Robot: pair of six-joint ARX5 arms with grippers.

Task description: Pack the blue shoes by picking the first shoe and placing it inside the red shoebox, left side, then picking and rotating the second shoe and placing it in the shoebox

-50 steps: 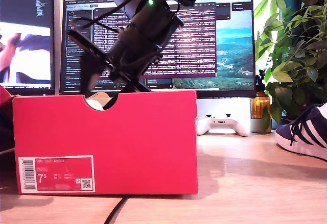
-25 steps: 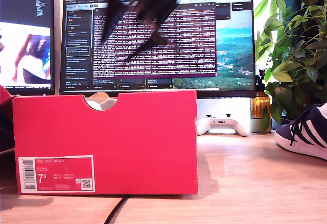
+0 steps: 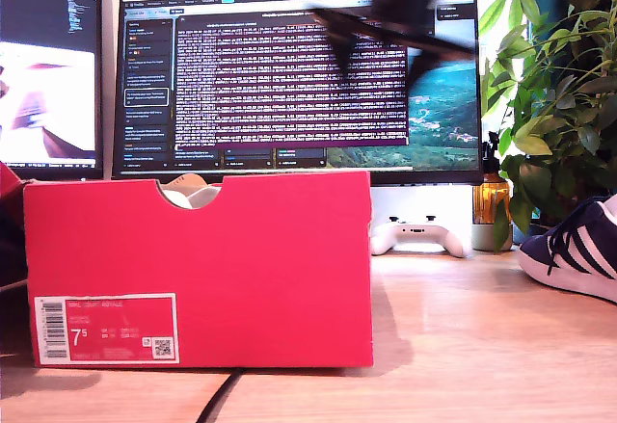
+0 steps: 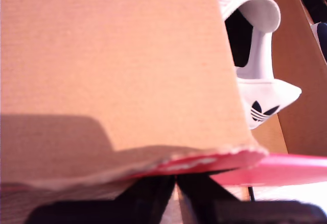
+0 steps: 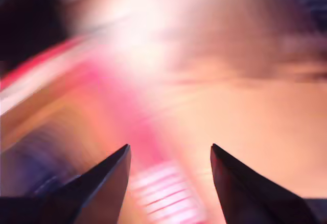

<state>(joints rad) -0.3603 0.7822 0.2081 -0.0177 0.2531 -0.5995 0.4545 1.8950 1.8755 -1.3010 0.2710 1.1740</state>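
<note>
1. Currently the red shoebox (image 3: 198, 269) stands on the tabletop (image 3: 482, 346), one blue shoe (image 4: 255, 55) inside it.
2. Second blue shoe (image 3: 574, 250) sits at the exterior view's three o'clock.
3. First end effector (image 4: 176, 196) is closed behind the shoebox flap (image 4: 117, 66).
4. Second end effector (image 5: 171, 183) is released, blurred.

The first gripper (image 4: 176, 185) is behind the pinkish-red cardboard box flap (image 4: 117, 71), jaws together; a navy-and-white trefoil-marked sneaker (image 4: 255, 55) is lying inside beyond it.
</note>
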